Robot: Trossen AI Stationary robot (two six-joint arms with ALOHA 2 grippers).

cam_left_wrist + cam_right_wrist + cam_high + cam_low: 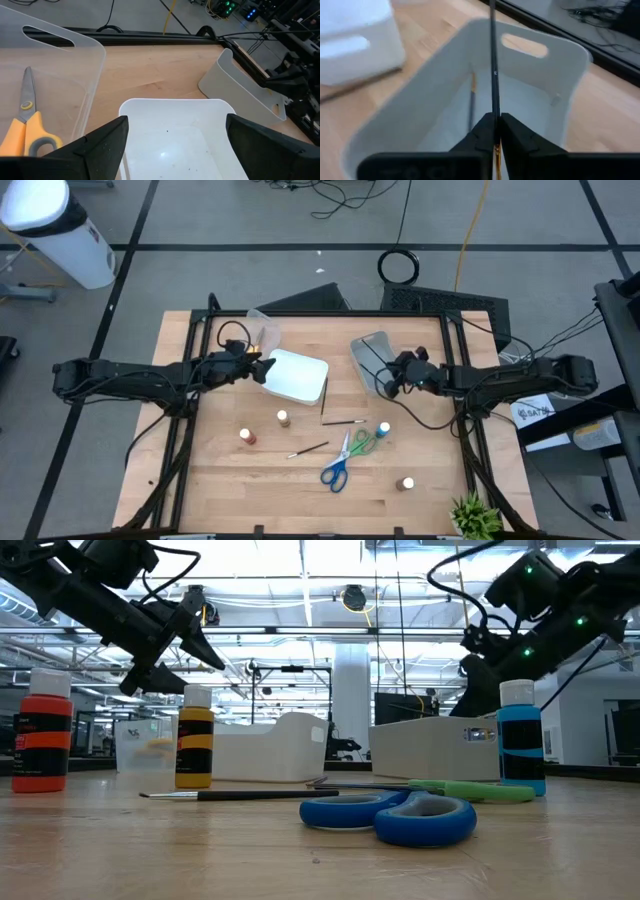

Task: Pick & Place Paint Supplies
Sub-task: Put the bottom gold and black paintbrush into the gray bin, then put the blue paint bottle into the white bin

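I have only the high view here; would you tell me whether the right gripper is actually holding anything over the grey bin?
Observer: Yes. The right gripper is shut on a thin dark paintbrush, held at a slant over the grey bin.
Operator: Thank you. Is anything inside that bin?
Observer: Another thin brush appears to lie inside it.
Operator: And the left gripper?
Observer: The left gripper is open and holds nothing, above the white bin. Yellow-handled scissors lie in the clear bin beside it.
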